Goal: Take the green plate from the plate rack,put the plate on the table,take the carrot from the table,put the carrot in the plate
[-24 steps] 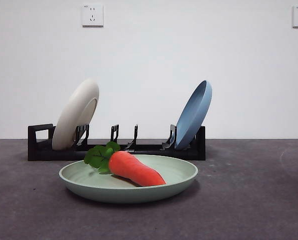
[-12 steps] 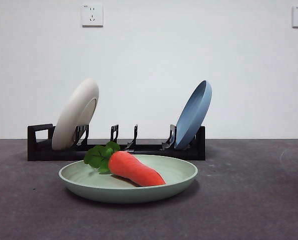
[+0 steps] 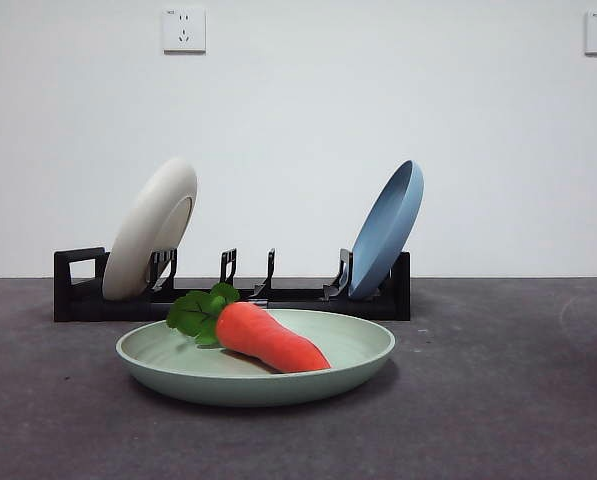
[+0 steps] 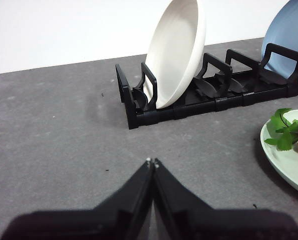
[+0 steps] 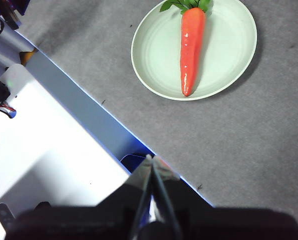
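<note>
The green plate lies flat on the table in front of the plate rack. The carrot lies in the plate, leaves toward the rack. The right wrist view shows the plate with the carrot from high above. The left wrist view shows the plate's edge and the rack. My left gripper is shut and empty, low over the table away from the rack. My right gripper is shut and empty, above the table's edge.
A cream-white plate stands in the rack's left end and a blue plate at its right end. White equipment lies beyond the table's edge under the right gripper. Wall sockets are on the white wall.
</note>
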You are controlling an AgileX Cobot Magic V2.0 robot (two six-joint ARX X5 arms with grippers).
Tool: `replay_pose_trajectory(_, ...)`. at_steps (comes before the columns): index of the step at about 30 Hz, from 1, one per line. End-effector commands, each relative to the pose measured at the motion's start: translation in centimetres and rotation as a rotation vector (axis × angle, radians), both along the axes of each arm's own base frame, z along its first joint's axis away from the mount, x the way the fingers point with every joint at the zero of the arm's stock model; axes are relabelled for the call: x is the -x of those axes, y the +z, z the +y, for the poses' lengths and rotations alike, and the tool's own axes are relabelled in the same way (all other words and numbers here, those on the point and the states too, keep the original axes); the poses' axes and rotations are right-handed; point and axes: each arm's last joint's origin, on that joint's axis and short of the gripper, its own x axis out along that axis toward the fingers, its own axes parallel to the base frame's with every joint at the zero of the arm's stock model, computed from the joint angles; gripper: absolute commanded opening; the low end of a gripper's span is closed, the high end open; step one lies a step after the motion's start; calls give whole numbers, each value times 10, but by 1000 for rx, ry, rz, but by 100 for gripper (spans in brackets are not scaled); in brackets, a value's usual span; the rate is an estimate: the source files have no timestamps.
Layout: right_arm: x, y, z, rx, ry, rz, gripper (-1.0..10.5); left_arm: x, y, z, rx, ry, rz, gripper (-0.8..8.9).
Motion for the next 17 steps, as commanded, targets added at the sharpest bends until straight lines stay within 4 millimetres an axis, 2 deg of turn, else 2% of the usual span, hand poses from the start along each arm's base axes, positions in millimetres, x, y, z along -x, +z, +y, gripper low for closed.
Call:
replay_pose_trajectory(1, 0, -1, 0, 1, -1, 0, 1, -1, -4, 0, 8, 5, 8, -3)
replay_pose_trajectory(13, 0, -1, 0, 5, 5, -5, 1, -1, -4, 0, 8, 5, 8, -3)
replay_pose_trajectory(17, 0, 6, -15, 28, -45, -159, 1, -1, -4, 0, 8, 4, 7, -3)
